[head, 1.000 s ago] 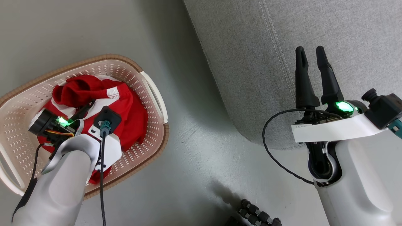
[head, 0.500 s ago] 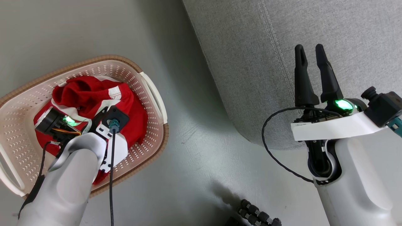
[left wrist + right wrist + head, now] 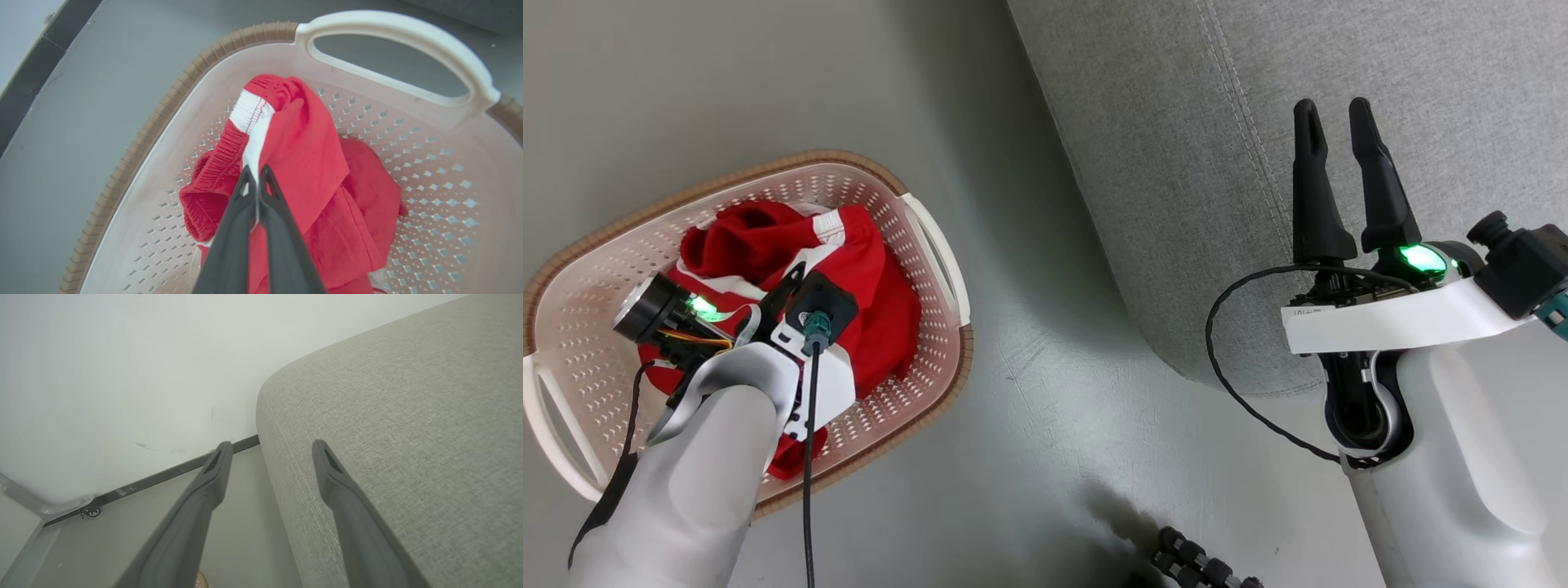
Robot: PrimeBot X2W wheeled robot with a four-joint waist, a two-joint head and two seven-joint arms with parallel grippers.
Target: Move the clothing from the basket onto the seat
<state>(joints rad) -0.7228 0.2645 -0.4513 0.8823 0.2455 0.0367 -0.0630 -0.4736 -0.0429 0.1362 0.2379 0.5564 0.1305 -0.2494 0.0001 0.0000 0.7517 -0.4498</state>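
Grey, smooth floor (image 3: 1029, 343) carries the basket (image 3: 849, 184), which stands apart from the rounded corner of the seat (image 3: 1192, 204). A pale wall (image 3: 122, 355) with a dark baseboard (image 3: 171, 471) runs behind. The clothing (image 3: 894, 302) lies bunched in the basket's middle, one white-trimmed fold raised and pinched between the left gripper's (image 3: 256, 169) closed jaws. The right gripper (image 3: 1335, 122) hangs over the seat's edge, jaws apart.

Red white-trimmed clothing (image 3: 890, 286) lies bunched in cream basket (image 3: 907, 384) beside grey seat (image 3: 1192, 180).
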